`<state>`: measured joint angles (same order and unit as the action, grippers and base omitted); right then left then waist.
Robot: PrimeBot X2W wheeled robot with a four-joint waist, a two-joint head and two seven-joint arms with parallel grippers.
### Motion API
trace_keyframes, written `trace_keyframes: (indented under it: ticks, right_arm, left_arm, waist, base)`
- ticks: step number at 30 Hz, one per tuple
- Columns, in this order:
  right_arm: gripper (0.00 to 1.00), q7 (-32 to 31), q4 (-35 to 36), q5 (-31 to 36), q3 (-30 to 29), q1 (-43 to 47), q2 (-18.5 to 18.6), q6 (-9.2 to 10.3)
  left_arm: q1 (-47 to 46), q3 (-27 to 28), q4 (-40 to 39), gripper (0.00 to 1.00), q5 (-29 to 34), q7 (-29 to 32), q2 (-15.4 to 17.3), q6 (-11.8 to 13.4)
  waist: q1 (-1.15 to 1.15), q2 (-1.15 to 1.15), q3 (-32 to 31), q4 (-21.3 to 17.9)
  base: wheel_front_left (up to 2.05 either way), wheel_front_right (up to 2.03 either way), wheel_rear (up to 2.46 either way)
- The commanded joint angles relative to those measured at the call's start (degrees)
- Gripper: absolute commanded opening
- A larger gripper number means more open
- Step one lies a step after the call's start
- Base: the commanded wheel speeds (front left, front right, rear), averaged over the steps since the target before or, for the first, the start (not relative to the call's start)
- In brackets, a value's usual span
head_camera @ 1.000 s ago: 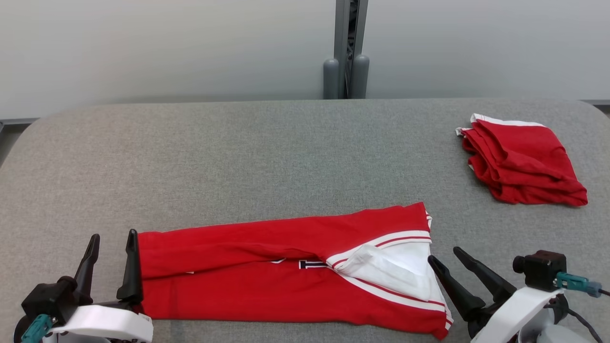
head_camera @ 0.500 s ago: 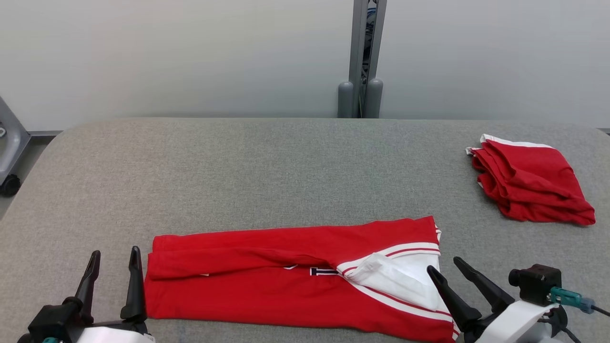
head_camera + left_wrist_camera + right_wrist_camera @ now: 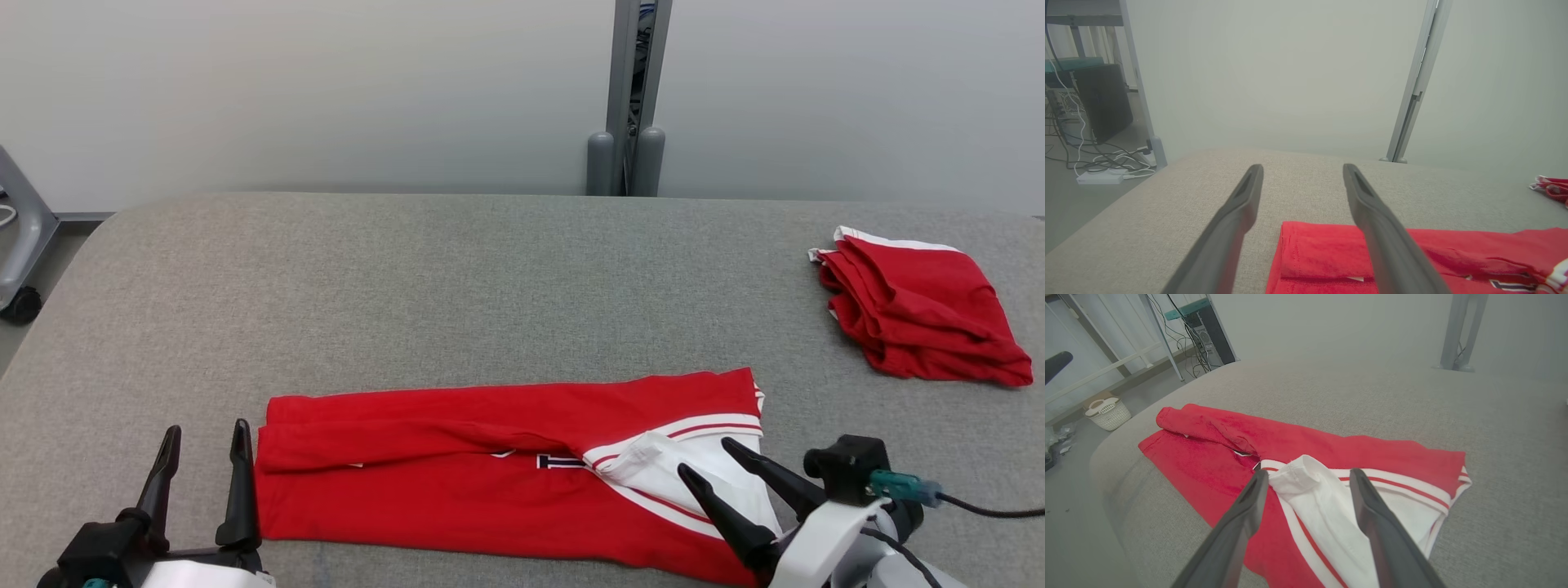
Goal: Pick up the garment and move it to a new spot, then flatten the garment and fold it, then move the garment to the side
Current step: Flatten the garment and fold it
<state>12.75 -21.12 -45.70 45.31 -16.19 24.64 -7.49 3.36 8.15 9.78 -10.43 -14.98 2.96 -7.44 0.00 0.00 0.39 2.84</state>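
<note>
Red garment lies folded into a long strip near the front edge of the grey bench, white-lined collar end toward the robot's right. The left pincer is open and empty, just beside the garment's left end. The right pincer is open and empty, over the white collar part. A second folded red piece sits well apart, far right.

Risks as I judge them:
- The right pincer could close on the top white layer only, peeling the fold open.
- The left pincer could miss the hem and pinch the bench cover.
- An uneven lift could let the loose upper roll slide off.
</note>
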Motion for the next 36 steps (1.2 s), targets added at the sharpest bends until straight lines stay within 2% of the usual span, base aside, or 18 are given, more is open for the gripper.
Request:
trace_keyframes:
  ticks: [1,5,9,19,20,21,22,23,29,36]
  right_arm:
    - [1.00,-1.16,-0.49,1.04,1.48,-1.69,0.10,0.00]
    - [1.00,-3.52,-2.34,2.04,5.39,-6.17,-0.07,0.00]
    - [1.00,-5.16,-5.06,0.33,8.85,-9.40,-0.35,0.00]
    - [1.00,-5.97,-13.73,-2.92,18.32,-17.29,-0.71,0.00]
    - [0.80,-5.66,-14.18,-3.50,18.89,-17.75,-0.68,0.00]
    - [0.49,-5.56,-14.33,-4.18,19.57,-18.05,-0.76,0.00]
    - [0.10,-5.47,-14.39,-4.86,20.16,-18.42,-0.74,0.00]
    - [0.00,-5.01,-14.49,-5.53,20.73,-18.81,-0.61,0.00]
    - [0.00,-3.03,-13.89,-8.66,23.80,-19.88,0.07,0.00]
    - [0.00,-0.55,-7.75,-11.52,25.74,-17.95,2.73,0.00]
  left_arm:
    - [-0.64,-0.33,-0.29,1.00,0.46,-0.16,0.10,-0.02]
    - [-1.30,-1.41,-0.30,1.00,0.17,-0.16,0.08,-0.02]
    - [-1.37,-2.30,-0.34,1.00,-0.88,-0.16,0.07,0.31]
    - [-2.50,-3.94,-0.22,1.00,-1.64,-0.16,0.06,0.76]
    - [-2.53,-3.99,-0.19,1.00,-1.69,-0.16,0.06,0.78]
    - [-2.54,-4.01,-0.14,1.00,-1.73,-0.16,0.07,0.82]
    - [-2.59,-4.04,-0.12,1.00,-1.81,-0.16,0.06,0.86]
    - [-2.63,-4.03,-0.11,1.00,-1.87,-0.16,0.06,0.92]
    - [-2.62,-3.71,0.14,1.00,-1.89,-0.17,0.06,1.12]
    - [-2.35,-3.52,0.26,1.00,-2.04,-0.17,0.06,0.98]
  waist:
    - [0.00,0.00,0.16,0.33]
    - [0.00,0.00,0.40,1.52]
    - [0.00,0.00,0.81,2.77]
    - [0.00,0.00,2.52,5.96]
    - [0.00,0.00,2.60,6.14]
    - [0.00,0.00,2.68,6.26]
    - [0.00,0.00,2.75,6.36]
    - [0.00,0.00,2.83,6.43]
    - [0.00,0.00,2.87,5.88]
    - [0.00,0.00,2.91,4.36]
  base:
    - [0.00,0.00,0.00]
    - [0.00,0.00,0.00]
    - [0.00,0.00,0.00]
    - [0.00,0.00,0.00]
    - [0.00,0.00,0.00]
    - [0.00,0.00,0.00]
    - [0.00,0.00,0.00]
    - [0.00,0.00,0.00]
    - [0.00,0.00,0.00]
    - [0.00,0.00,0.00]
